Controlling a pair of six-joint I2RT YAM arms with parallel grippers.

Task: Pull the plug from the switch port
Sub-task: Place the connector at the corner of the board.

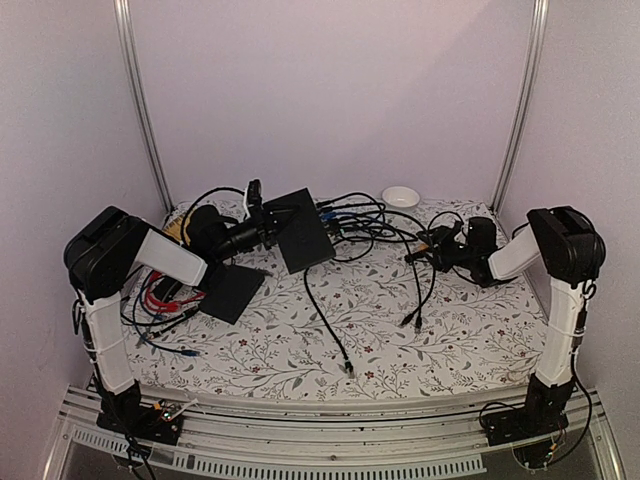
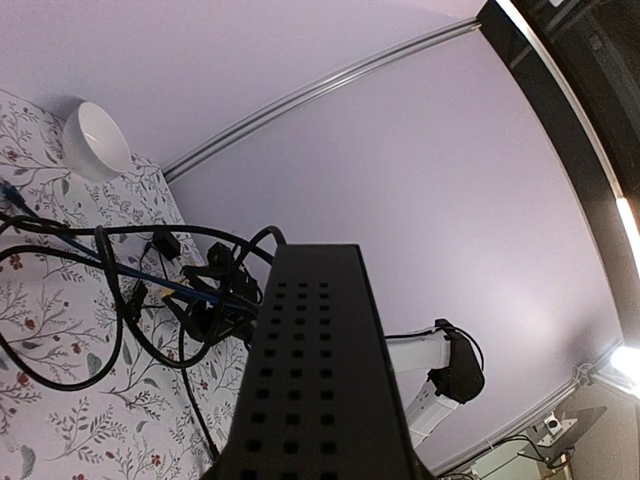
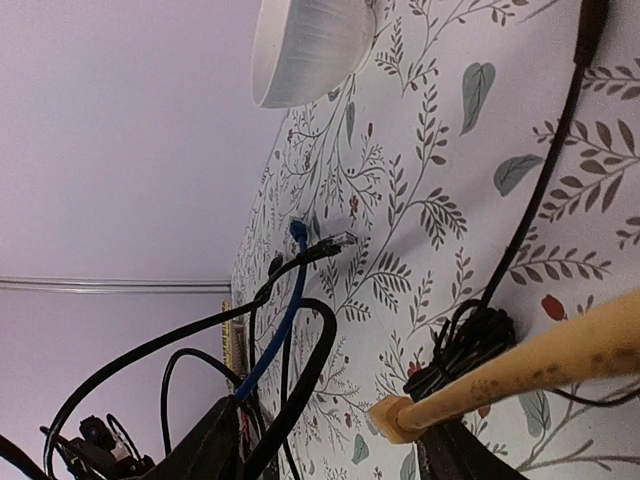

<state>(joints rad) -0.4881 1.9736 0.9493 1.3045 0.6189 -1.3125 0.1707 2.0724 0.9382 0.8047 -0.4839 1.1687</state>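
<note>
pale lilac walls (image 1: 330, 90) rise behind a soft floral-print cloth (image 1: 460, 330), and at its back left is the switch (image 1: 303, 240), a flat matte black box with neat rows of small vent holes across its face, amid glossy black and blue cables (image 1: 375, 225). the left gripper (image 1: 270, 230) is clamped on the switch's left edge. the right gripper (image 1: 412, 257) has its jaws spread and grasps nothing, with a smooth white bowl (image 1: 401, 196) behind by the wall.

Switch held up above the table (image 1: 470, 340), left of centre, slab (image 1: 232, 290) at its front-left, bowl (image 1: 401, 196) behind-right.
</note>
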